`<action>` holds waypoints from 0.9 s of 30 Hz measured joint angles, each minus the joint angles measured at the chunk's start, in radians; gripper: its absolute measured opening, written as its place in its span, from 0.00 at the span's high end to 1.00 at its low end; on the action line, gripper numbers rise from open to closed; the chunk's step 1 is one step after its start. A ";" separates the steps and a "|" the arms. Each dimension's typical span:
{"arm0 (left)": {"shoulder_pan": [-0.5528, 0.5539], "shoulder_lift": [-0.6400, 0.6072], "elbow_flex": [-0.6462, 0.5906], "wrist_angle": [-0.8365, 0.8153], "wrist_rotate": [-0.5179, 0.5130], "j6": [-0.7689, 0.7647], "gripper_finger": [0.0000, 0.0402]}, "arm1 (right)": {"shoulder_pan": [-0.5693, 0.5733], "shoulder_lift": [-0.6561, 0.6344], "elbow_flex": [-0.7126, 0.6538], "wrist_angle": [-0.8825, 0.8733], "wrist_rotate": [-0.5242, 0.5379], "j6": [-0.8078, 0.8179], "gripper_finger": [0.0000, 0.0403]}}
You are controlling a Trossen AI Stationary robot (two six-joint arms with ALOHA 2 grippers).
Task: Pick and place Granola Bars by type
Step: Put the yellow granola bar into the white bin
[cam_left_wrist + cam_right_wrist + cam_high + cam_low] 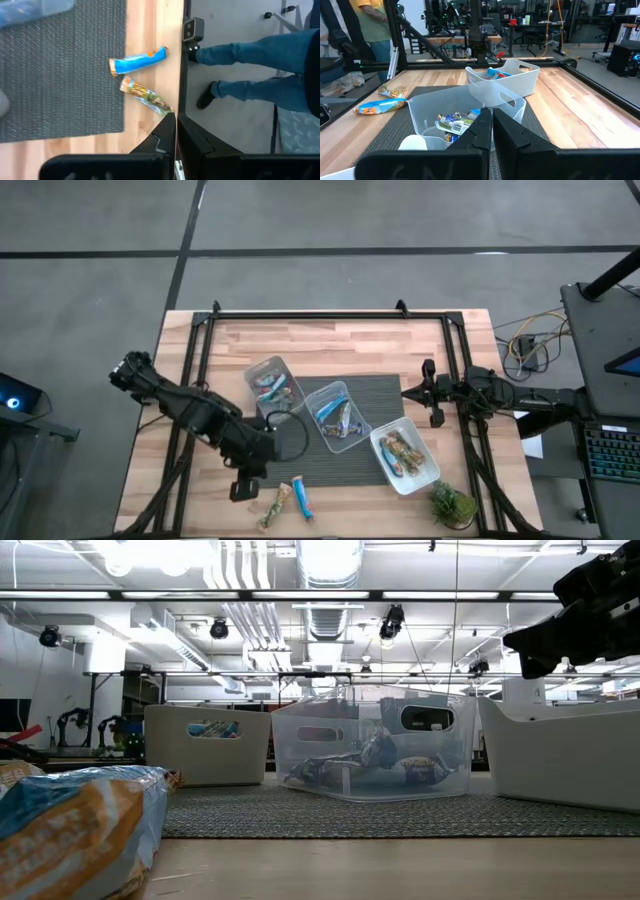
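1. Two granola bars lie loose on the bare wood at the table's near edge, just off the grey mat (385, 395): a blue-wrapped bar (302, 498) and a tan bar with red-green print (271, 507), their ends almost meeting. The rest already sit in three tubs on the mat: the far-left tub (272, 385) holds blue ones, the middle tub (336, 416) a mixed silver and blue lot, and the near-right tub (404, 455) tan ones.
2. Left gripper (246, 489) hovers just beside the two loose bars with its jaws pressed together and nothing between them. Right gripper (428, 392) waits at the mat's right edge, jaws likewise together and empty.
3. Risk: closed jaws cannot take a bar, so coming down as they stand would only shove it.
4. Risk: both bars lie near the table edge, so a nudge could send one to the floor.
5. Risk: because their ends nearly touch, a careless pinch may catch both wrappers and mix types.
6. Risk: shiny wrappers look slippery and may squirt out of a shallow grip.
7. Around: a small green plant (452, 504) stands at the near-right corner, clear of the bars. A person's legs (260, 70) stand just beyond the table edge nearest the bars. Nothing lies between the left gripper and the bars.
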 joint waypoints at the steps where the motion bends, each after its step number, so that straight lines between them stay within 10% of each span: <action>1: -0.009 0.004 0.000 0.004 0.000 -0.017 1.00 | 0.000 0.000 0.000 0.000 0.000 0.000 0.98; 27: -0.104 0.154 -0.001 0.156 -0.001 -0.316 1.00 | 0.000 0.000 0.000 0.000 0.000 0.000 0.98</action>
